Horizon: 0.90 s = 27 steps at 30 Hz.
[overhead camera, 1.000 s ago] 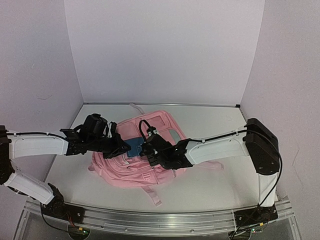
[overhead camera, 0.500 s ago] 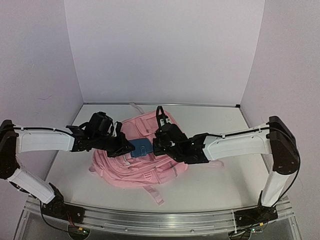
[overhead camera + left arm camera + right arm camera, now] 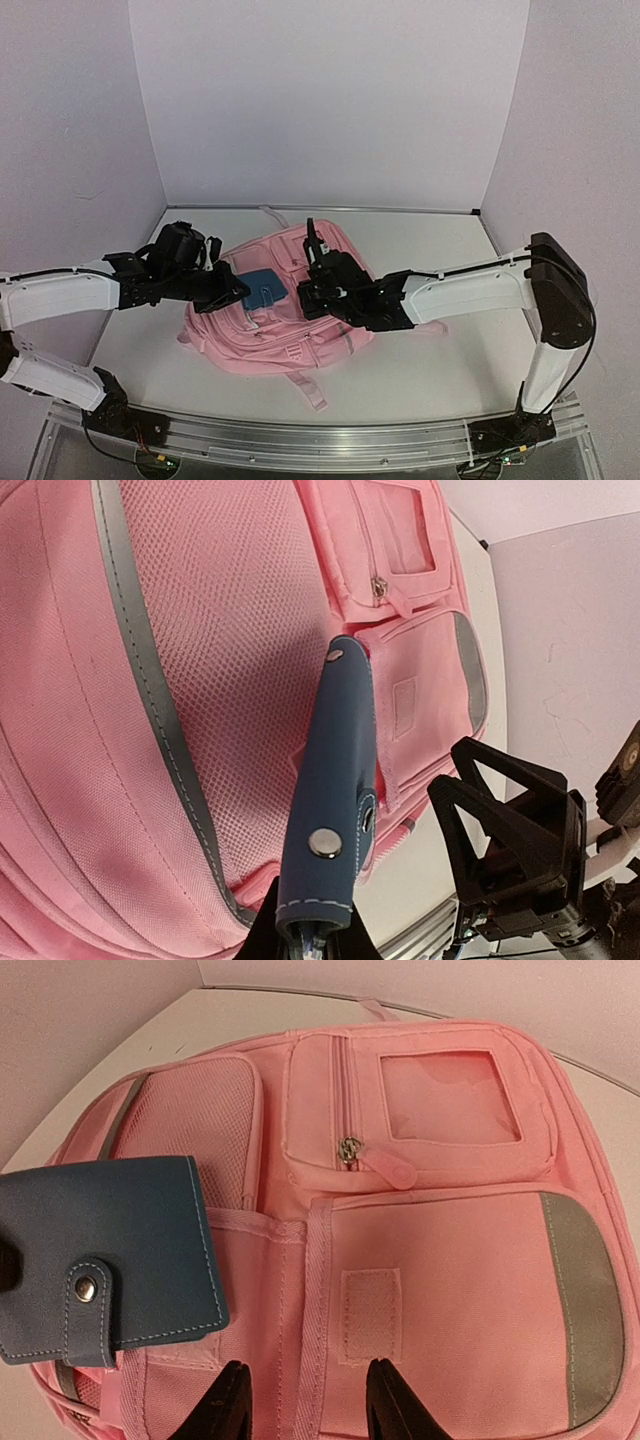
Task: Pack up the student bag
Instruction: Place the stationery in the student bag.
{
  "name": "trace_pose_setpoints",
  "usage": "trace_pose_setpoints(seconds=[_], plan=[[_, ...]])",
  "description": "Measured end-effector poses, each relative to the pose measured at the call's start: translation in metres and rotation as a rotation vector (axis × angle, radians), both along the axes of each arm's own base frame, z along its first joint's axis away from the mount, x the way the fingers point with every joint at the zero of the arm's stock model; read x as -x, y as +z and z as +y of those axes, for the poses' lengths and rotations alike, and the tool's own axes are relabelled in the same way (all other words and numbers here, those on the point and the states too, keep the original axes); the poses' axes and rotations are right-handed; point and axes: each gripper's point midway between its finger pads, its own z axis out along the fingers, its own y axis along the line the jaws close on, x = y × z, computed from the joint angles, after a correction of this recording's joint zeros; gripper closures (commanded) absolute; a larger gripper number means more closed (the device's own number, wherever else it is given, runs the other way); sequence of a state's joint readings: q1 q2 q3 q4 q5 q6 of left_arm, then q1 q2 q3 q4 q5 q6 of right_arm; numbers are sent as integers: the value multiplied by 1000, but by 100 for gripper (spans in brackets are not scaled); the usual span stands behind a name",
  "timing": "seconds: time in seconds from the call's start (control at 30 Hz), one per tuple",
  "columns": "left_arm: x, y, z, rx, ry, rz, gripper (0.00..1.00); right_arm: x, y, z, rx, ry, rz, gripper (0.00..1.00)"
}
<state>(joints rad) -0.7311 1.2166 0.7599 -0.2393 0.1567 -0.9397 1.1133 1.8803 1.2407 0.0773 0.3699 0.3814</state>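
Observation:
The student bag is a pink backpack that lies flat on the white table, front pockets up; it fills the left wrist view and the right wrist view. My left gripper is shut on one end of a blue snap-button wallet, which hangs just above the bag's mesh side pocket. The wallet shows at the left of the right wrist view. My right gripper hovers open over the bag's lower front pocket, with nothing between its fingers.
A zipped pocket with a clear window sits above the flap pocket with a velcro patch. One pink strap trails toward the metal rail at the near edge. White walls close in the left, back and right.
My right gripper closed and opened again, ending slightly nearer over the front pocket. My left gripper drew the wallet a little leftward and back.

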Motion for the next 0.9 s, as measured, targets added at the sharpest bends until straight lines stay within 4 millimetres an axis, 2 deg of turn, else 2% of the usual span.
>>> trace_pose_setpoints(seconds=[0.1,0.3,0.53,0.7,0.9], plan=[[0,-10,-3,-2,-8,18,100,-1,-12,-4,67,4,-11,53],[-2,-14,-8,6,-18,21,100,-3,-42,-12,229,-5,-18,44],[-2,-15,-7,2,-17,24,100,-3,-48,-6,332,-33,-66,38],[-2,-15,-6,-1,-16,26,100,-13,-45,-5,394,-131,-117,51],[-2,-15,-7,1,-17,26,100,-14,-42,-10,406,-228,-163,78]])
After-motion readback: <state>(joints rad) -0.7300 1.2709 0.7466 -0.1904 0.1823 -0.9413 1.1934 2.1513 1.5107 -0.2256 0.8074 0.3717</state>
